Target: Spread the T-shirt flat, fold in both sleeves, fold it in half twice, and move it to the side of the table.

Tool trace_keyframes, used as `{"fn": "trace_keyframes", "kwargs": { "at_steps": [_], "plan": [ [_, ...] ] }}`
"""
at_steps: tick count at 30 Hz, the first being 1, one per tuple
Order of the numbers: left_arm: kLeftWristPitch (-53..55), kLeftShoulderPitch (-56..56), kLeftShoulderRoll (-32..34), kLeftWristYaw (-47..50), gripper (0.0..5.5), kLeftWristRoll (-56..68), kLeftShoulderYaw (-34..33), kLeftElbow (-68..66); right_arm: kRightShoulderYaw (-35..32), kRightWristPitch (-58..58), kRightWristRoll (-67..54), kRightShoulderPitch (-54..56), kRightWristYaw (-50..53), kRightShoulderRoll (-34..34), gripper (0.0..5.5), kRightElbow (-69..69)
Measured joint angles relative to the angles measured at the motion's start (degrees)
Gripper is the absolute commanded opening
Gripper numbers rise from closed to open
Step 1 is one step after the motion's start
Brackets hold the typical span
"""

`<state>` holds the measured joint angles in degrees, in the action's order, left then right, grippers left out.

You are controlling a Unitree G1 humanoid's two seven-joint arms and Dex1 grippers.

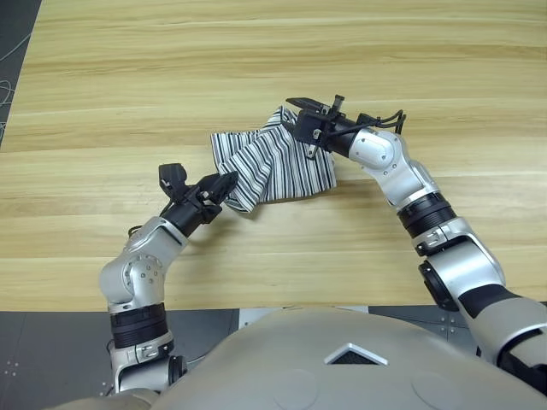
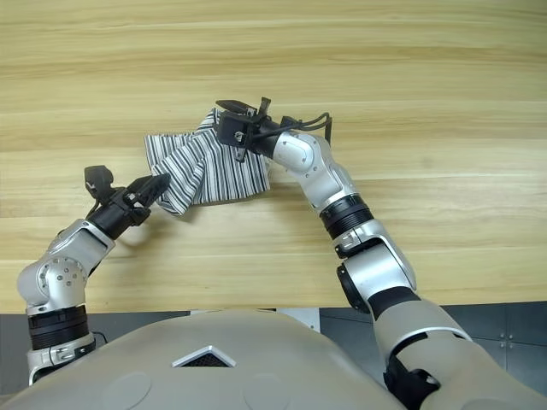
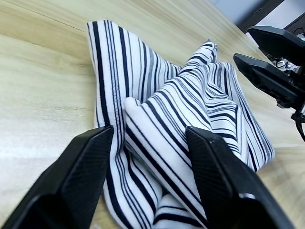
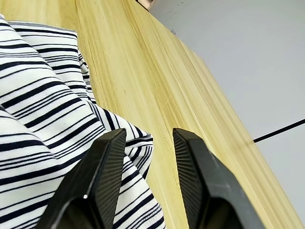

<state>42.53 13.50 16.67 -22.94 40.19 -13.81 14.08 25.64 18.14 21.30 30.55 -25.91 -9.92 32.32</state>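
Left eye view: striped T-shirt [image 1: 273, 162] bunched mid-table [image 1: 256, 51], between both claws.
Left claw [image 1: 224, 182]: at near-left corner of cloth; fingers [image 3: 86, 167] spread either side of a raised fold, not pinching.
Right claw [image 1: 312, 104]: at far-right corner; fingers [image 4: 107, 176] parted, holding nothing.
Material: soft creased cloth, black-on-white stripes; pale wood-grain table; ribbed black finger pads.
Left wrist view: right claw just beyond the cloth.

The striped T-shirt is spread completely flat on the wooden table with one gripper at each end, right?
Not flat. The T-shirt lies bunched, folded over itself, as the left wrist view shows. Otherwise yes: striped, on the wooden table, with the left gripper at one end and the right gripper at the other.
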Motion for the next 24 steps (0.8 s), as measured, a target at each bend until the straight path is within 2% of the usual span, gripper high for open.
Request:
{"fn": "trace_keyframes", "kwargs": {
  "at_steps": [24],
  "plan": [
    [0.2,2.1,-0.5,2.1,2.84,0.2,0.7,6.0,0.2,0.0,0.5,0.0,0.7,0.0,1.8,1.0]
  ]
}}
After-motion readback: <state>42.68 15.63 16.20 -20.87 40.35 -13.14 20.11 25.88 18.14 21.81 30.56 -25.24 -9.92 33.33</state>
